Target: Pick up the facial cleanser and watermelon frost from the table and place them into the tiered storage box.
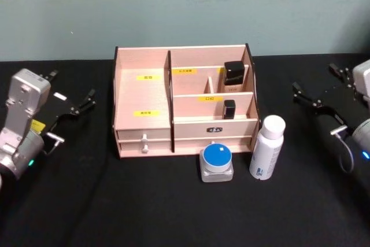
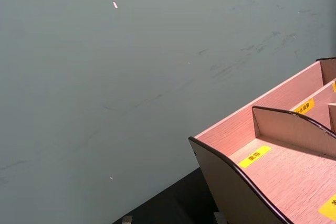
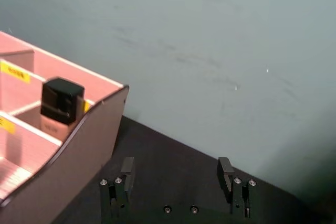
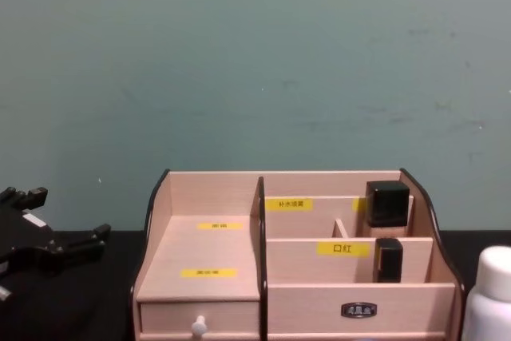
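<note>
Facial cleanser (image 1: pixel 267 147) upright on desk (image 1: pixel 115 201), just beside front right corner of tiered storage box (image 1: pixel 143 93). Watermelon frost (image 1: pixel 217 162) sits before box front. Two dark-capped bottles (image 1: pixel 233 76) fill right compartments. Left tool (image 1: pixel 81 103) and right tool (image 3: pixel 176 167) flank box, well apart from it — both with fingers spread, empty. Chest view catches cleanser cap at lower right edge.

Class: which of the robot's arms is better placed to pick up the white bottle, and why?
Right. The white bottle stands by the front right corner of the tiered storage box, nearest the open right gripper. The left gripper sits off the box's other side, with the blue-lidded jar between.
</note>
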`<control>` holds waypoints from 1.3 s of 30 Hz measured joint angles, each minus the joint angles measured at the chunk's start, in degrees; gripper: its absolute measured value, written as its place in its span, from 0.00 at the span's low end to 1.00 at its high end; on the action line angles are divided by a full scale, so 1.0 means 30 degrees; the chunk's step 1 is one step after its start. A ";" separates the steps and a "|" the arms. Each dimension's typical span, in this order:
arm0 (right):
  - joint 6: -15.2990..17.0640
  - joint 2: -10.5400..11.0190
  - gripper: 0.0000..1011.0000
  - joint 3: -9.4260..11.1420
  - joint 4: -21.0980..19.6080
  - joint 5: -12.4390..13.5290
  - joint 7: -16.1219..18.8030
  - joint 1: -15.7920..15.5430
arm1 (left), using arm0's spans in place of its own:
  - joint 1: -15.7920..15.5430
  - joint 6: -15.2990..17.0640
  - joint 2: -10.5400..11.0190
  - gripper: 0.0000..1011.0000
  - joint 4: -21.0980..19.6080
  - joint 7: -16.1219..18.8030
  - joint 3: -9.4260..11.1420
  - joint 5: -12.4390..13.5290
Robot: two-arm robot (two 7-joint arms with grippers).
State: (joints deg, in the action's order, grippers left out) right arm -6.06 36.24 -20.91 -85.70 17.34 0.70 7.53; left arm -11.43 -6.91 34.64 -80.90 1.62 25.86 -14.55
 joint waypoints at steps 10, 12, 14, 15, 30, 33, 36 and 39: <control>-0.0026 0.1104 0.99 0.1600 -0.3451 0.1304 0.0785 -0.2511 | 0.0000 0.0000 0.0000 0.99 0.0000 0.0000 0.0001 0.0000; -0.0061 0.1430 0.99 0.2043 -0.4363 0.1602 0.0967 -0.3283 | 0.0001 0.0001 0.0000 0.99 0.0000 0.0000 0.0001 -0.0001; -0.0128 0.1647 0.99 0.2320 -0.4942 0.1784 0.1104 -0.3814 | 0.0000 0.0001 0.0000 0.99 0.0000 0.0000 0.0000 0.0000; -0.0213 0.1867 0.99 0.2629 -0.5558 0.1948 0.1230 -0.4381 | 0.0001 0.0000 -0.0001 0.99 0.0000 0.0000 0.0000 0.0000; -0.0940 0.2931 0.99 0.4839 -0.9281 0.4135 0.2822 -0.9409 | -0.0001 0.0000 -0.0001 0.99 0.0000 0.0000 0.0000 -0.0001; -0.1047 0.2994 0.99 0.5088 -0.9642 0.4261 0.3044 -1.0176 | 0.0000 0.0000 -0.0001 0.99 0.0000 0.0000 0.0000 0.0000; -0.1066 0.2998 0.99 0.5172 -0.9748 0.4385 0.3323 -1.0671 | 0.0001 0.0001 -0.0001 0.99 0.0000 0.0000 0.0001 -0.0001; -0.1025 0.2934 0.99 0.5140 -0.9709 0.4390 0.3514 -1.0930 | 0.0000 0.0000 0.0000 0.99 0.0000 0.0000 0.0001 0.0000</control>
State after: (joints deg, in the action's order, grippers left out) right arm -9.13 45.04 -5.49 -114.83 30.51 11.24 -25.26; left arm -11.43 -6.91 34.64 -80.90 1.62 25.86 -14.55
